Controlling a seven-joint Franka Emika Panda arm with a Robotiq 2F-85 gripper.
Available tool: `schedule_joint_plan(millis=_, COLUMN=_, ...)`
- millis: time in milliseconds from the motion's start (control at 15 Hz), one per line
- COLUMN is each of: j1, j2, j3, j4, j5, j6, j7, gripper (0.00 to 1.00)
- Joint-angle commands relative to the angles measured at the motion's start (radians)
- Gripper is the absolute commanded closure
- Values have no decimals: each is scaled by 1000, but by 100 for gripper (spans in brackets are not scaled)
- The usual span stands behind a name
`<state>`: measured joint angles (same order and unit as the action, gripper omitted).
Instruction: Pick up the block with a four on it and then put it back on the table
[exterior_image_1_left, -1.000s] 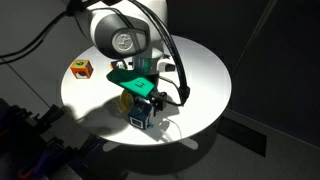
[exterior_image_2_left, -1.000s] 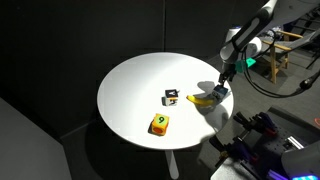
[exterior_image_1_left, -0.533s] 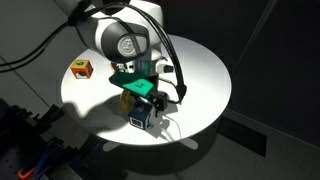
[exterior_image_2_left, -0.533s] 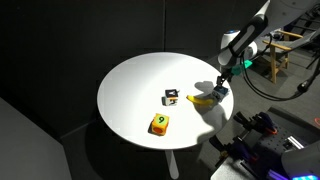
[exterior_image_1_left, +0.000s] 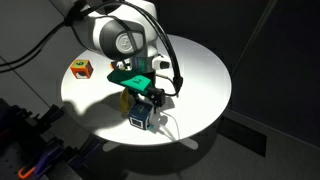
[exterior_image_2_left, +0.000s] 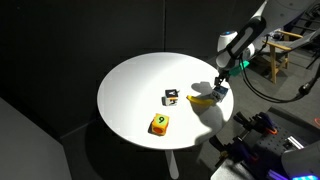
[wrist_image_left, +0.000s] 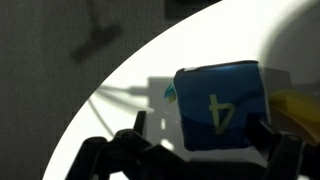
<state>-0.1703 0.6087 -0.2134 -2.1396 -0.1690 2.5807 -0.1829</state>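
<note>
The block with a four on it (wrist_image_left: 220, 105) is blue and fills the middle of the wrist view, the four facing the camera. It rests on the white round table (exterior_image_1_left: 200, 70) near the edge. My gripper (wrist_image_left: 203, 138) hovers above it. The right finger is above its side, and bare table shows between the left finger and the block, so the jaws look open. In both exterior views the gripper (exterior_image_1_left: 143, 106) (exterior_image_2_left: 218, 89) points down over the block (exterior_image_1_left: 142, 115) at the table's (exterior_image_2_left: 130, 90) rim.
An orange-red cube (exterior_image_1_left: 81, 68) (exterior_image_2_left: 159, 123) sits apart from the gripper. A black-and-white cube (exterior_image_2_left: 172, 96) lies mid-table. A yellow object (exterior_image_2_left: 203, 99) (exterior_image_1_left: 125, 100) lies right beside the block. The table edge is close to the block.
The arm's upper part has shifted slightly. The block and gripper stay in nearly the same place.
</note>
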Motion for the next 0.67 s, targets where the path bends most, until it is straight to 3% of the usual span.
schedule_joint_plan(millis=0, j1=15, j2=-23, j3=-6, j4=-28, j5=-36, j6=20, j7=30, gripper=0)
schedule_joint_plan(millis=600, j1=10, j2=-27, j3=20, j4=-46, j5=-19, j6=6, j7=-4, gripper=0)
